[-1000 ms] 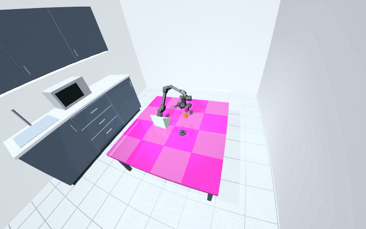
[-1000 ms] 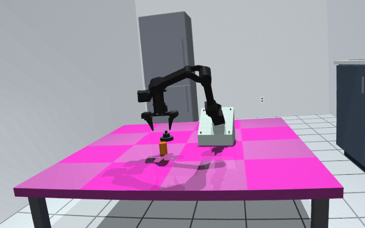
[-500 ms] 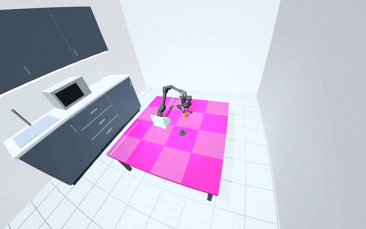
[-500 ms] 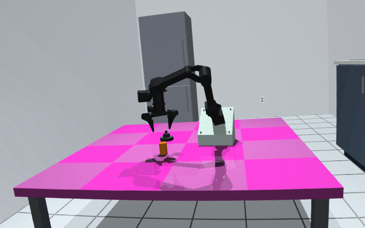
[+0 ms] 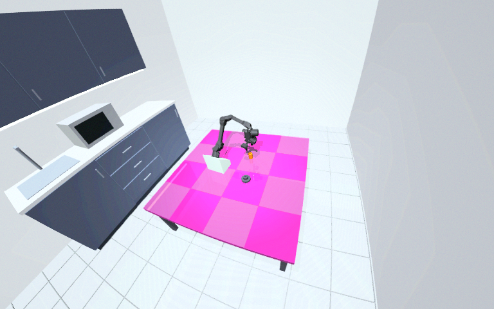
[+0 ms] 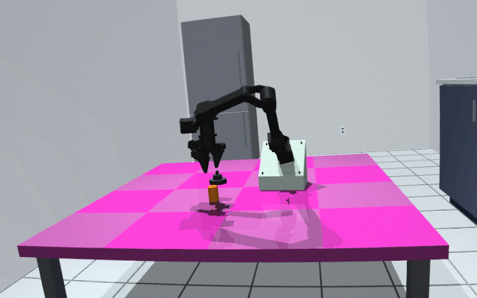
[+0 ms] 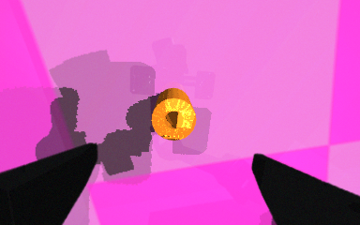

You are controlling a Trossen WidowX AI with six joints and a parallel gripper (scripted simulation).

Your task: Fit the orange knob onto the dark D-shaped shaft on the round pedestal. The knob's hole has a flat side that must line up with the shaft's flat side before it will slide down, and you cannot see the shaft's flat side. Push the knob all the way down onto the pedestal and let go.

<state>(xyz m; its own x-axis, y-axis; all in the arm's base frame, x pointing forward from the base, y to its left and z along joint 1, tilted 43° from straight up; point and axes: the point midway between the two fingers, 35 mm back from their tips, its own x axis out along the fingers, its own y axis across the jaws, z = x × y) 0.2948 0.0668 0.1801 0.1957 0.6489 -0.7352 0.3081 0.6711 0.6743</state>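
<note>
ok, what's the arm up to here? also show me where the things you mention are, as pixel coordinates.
It's over the orange knob (image 5: 250, 156) (image 6: 213, 194) (image 7: 173, 130), claw (image 6: 211, 170) (image 7: 176, 156) open and holding nothing. The knob stands upright on the table (image 5: 280, 241) (image 6: 233, 254), hole facing up. The round pedestal (image 5: 245, 179) (image 6: 217, 181) with its dark shaft (image 6: 217, 172) stands apart, no knob on it. Looks like it's lining up a grasp.

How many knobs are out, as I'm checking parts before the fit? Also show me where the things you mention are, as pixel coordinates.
1: the orange knob (image 5: 250, 156) (image 6: 213, 194) (image 7: 160, 123) stands on the table (image 5: 226, 214) (image 6: 233, 254) (image 7: 262, 56), below the open jaws.

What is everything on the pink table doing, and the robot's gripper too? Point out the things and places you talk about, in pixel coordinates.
Orange knob (image 5: 250, 156) (image 6: 213, 194) (image 7: 163, 126): upright on the table, off the shaft.
Round pedestal (image 5: 246, 179) (image 6: 217, 181): upright, its shaft bare.
Gripper (image 5: 250, 150) (image 6: 210, 170) (image 7: 176, 156): open, above the knob, holding nothing.
Arm (image 5: 220, 132) (image 6: 230, 101): bent, reaching over the table.
</note>
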